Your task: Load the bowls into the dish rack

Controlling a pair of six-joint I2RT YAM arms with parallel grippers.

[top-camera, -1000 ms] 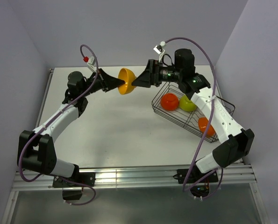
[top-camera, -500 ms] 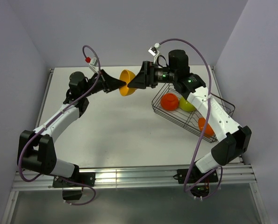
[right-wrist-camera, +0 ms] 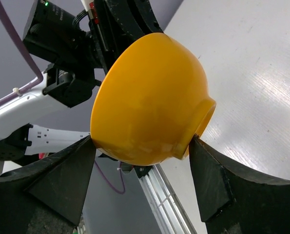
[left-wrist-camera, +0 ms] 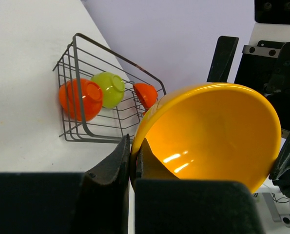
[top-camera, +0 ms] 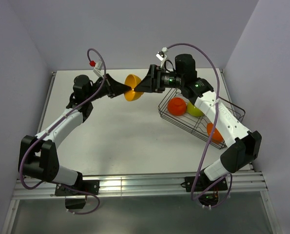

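We count five bowls. One yellow bowl (top-camera: 132, 87) hangs above the desk (top-camera: 125, 131), its rim pinched in the left gripper (left-wrist-camera: 133, 156). The right gripper (right-wrist-camera: 142, 146) straddles it, and we cannot tell whether it grips. Three red bowls (top-camera: 177, 106) (top-camera: 214, 131) and one lime bowl (top-camera: 195, 109) sit in the single rack (top-camera: 198, 127).

Both arms reach forward from their bases and bend inward, meeting at the yellow-orange bowl (top-camera: 131, 93). The left gripper (top-camera: 126, 89) comes at the bowl from its left side, its fingers (left-wrist-camera: 116, 163) pinched tight on the rim. The right gripper (top-camera: 140, 87) comes from the bowl's right side with its wrist level. Its fingers (right-wrist-camera: 62, 180) are spread wide and lie at opposite sides of the bowl.
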